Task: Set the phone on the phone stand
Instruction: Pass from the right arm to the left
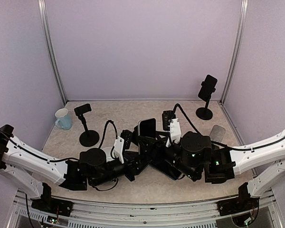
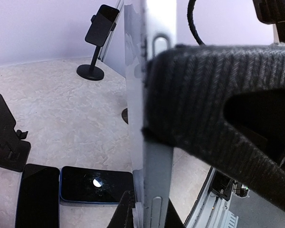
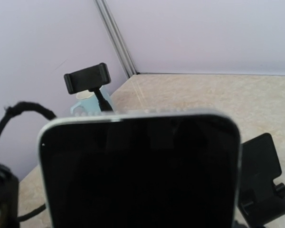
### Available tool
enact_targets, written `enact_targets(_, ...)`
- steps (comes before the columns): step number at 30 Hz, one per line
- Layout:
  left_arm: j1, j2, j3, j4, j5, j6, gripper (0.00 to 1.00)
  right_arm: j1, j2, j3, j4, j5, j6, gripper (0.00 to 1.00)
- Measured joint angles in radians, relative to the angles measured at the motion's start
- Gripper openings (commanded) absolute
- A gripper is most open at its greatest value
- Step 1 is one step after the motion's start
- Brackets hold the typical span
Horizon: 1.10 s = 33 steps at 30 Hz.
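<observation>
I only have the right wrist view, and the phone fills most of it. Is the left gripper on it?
Observer: Yes. The left wrist view shows the left gripper shut on the phone, with a finger pressed against it.
Operator: I see one clamp stand by the mug. Any other?
Observer: A second clamp stand sits in the far right corner. Its clamp holds a phone.
Operator: Anything underneath us?
Observer: Two lie flat on the table: a blue-edged handset and a black handset beside it.
</observation>
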Motion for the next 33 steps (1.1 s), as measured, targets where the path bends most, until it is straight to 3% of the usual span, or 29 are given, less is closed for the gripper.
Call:
enact_targets(9, 0.001, -0.036, -0.034, -0.013, -0.034, 0.005, 0.0, 0.009, -0.045, 0.0, -0.017, -0.041, -0.04, 1.0)
enact_targets(20, 0.006, -0.129, -0.145, 0.016, 0.053, 0.053, 0.0, -0.054, -0.301, -0.024, -0.109, -0.19, -0.169, 1.0)
enact_targets(26, 0.006, -0.192, -0.179, 0.058, 0.198, 0.116, 0.0, -0.159, -0.38, -0.042, -0.163, -0.433, -0.222, 1.0)
enact_targets(33, 0.006, -0.206, -0.179, 0.097, 0.389, 0.151, 0.0, -0.171, -0.307, -0.03, -0.21, -0.722, -0.261, 1.0)
